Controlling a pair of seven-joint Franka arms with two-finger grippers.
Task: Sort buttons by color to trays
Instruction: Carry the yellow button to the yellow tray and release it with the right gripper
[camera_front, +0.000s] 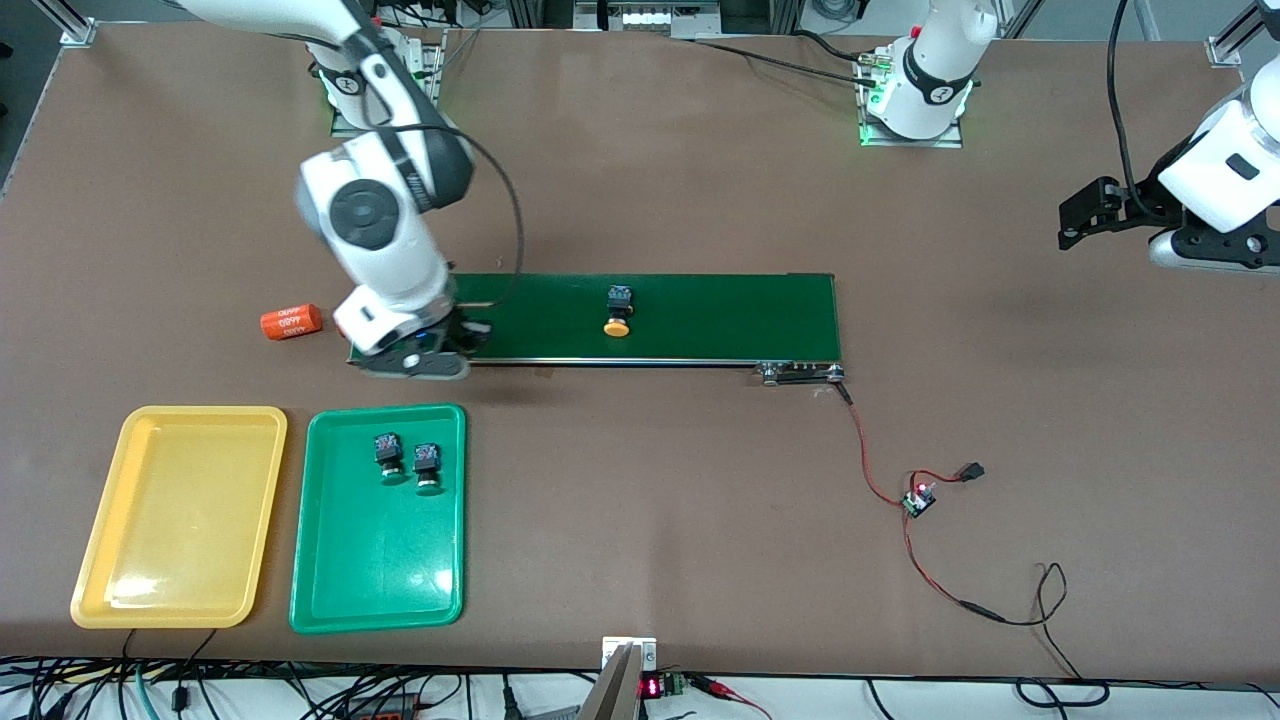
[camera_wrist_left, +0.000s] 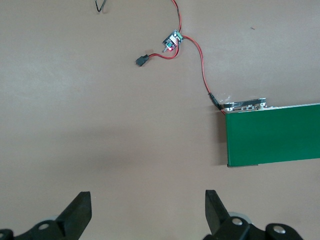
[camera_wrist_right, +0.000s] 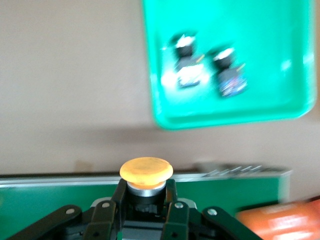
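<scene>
Here, the yellow tray (camera_front: 178, 516) is bare, and the green tray (camera_front: 378, 570) beside it holds two green buttons (camera_front: 406, 461). The right gripper (camera_wrist_right: 146, 197) is clamped on a yellow button (camera_wrist_right: 146, 170) over the belt (camera_front: 700, 315); another yellow button (camera_front: 618, 310) lies there. The left gripper (camera_wrist_left: 145, 210) waits with fingers spread.

An orange cylinder (camera_front: 290, 322) lies beside the green belt (camera_front: 700, 317); red wires (camera_front: 880, 480) trail away.

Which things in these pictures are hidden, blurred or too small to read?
- Front view: the right gripper and the yellow button it holds are hidden by its own wrist, over the belt.
- Right wrist view: the two green buttons in the green tray are blurred.
- Front view: print on the orange cylinder is too small.
</scene>
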